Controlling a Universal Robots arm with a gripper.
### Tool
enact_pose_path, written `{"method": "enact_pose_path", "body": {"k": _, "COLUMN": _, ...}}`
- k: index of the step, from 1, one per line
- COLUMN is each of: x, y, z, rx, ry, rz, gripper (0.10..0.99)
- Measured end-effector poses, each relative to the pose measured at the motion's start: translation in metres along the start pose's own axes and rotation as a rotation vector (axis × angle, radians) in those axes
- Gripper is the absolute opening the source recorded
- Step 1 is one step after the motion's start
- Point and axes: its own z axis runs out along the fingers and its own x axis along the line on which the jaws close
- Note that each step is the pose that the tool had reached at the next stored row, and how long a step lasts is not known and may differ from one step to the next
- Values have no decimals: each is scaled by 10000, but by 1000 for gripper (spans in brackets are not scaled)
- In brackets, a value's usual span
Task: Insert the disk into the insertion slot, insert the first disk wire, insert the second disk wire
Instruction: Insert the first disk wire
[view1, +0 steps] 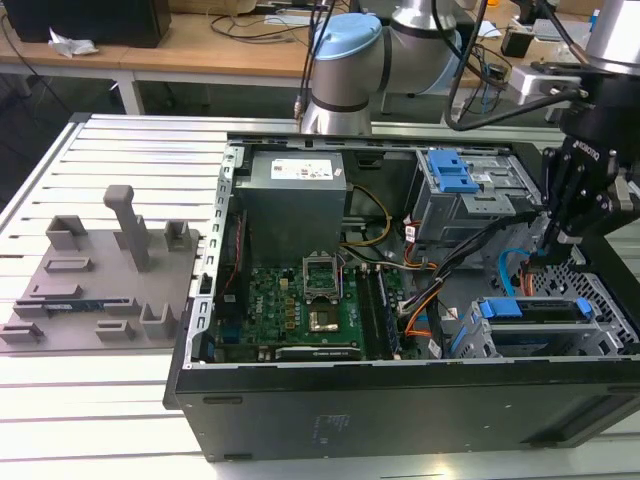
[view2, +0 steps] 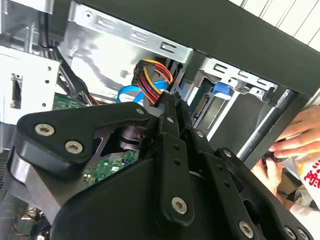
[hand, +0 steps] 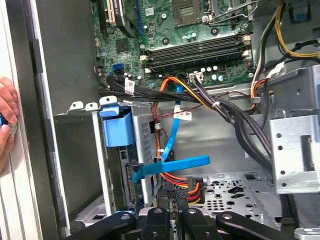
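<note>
Inside the case, at the exterior view's right, reaches down with the gripper just beside the slot. Clamps the gripper shut on the power wire, right at its plug, with red, orange and yellow strands bunched behind; probably held that close to the end to keep the plug square to the disk's rear edge. Shows the disk already seated in the slot, blue carrier at the bay mouth, so seemingly done with that step. Leaves the plug near the disk's back but, by the look of it, not yet home. Carries a blue wire down from the board and across to the same rear edge in the first wrist view, apparently plugged in there; hard to confirm. Shows a person's hands beside the case's outer wall, holding a small object. Hides a good deal: disk sockets tucked behind carrier and cables, gripper tips cut off at the frame edge in the first wrist view, plug face blocked by the gripper's own linkage in the second wrist view, hand cropped to a few fingers
</note>
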Motion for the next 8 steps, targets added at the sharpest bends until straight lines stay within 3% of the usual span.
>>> {"method": "enact_pose_path", "body": {"k": 4, "x": 58, "y": -8, "z": 14, "rx": 14, "ry": -16, "rz": -95, "gripper": 169}}
{"method": "enact_pose_path", "body": {"k": 8, "x": 65, "y": -8, "z": 15, "rx": 16, "ry": -14, "rz": -102, "gripper": 169}}
